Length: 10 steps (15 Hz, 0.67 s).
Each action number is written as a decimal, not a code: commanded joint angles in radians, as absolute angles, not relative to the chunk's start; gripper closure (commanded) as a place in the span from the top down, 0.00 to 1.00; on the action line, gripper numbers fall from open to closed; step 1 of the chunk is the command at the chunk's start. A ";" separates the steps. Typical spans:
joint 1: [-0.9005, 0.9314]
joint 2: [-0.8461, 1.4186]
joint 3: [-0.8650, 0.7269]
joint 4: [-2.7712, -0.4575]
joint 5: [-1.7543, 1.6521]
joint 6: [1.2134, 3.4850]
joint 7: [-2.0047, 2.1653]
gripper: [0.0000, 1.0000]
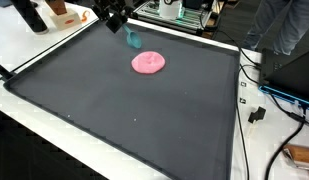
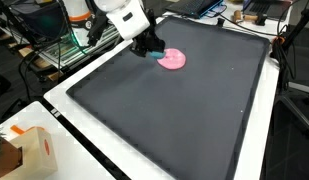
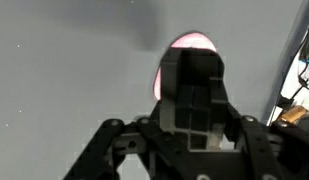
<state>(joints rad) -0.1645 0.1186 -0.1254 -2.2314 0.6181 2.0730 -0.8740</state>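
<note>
Grey mat (image 1: 114, 110) on white table (image 1: 34, 100): pink disc (image 1: 148, 63) lying flat toward the far edge, just beside the pincer (image 1: 122, 28), small teal item (image 1: 132, 41) at its tips, clamped.

Mat (image 1: 114, 110): you're working on plain dark grey — no pattern.
Disc (image 1: 148, 63): solid pink, toward the mat's far side.
Gripper (image 1: 118, 22): black, over the mat's far edge.
Piece (image 1: 133, 40): teal, near the mat's far edge.
Table (image 1: 34, 45): white, around the mat.
</note>
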 commanded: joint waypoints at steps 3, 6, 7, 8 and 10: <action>-0.216 0.191 -0.130 -2.199 0.685 2.002 -0.948 0.29; -0.242 0.227 -0.133 -2.184 0.712 1.969 -0.969 0.29; -0.250 0.237 -0.134 -2.179 0.725 1.956 -0.977 0.29; -0.259 0.248 -0.135 -2.174 0.735 1.944 -0.985 0.29; -0.277 0.268 -0.138 -2.164 0.756 1.917 -1.001 0.29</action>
<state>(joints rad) -0.2454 0.2297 -0.1310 -2.1933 0.7095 1.9747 -0.9575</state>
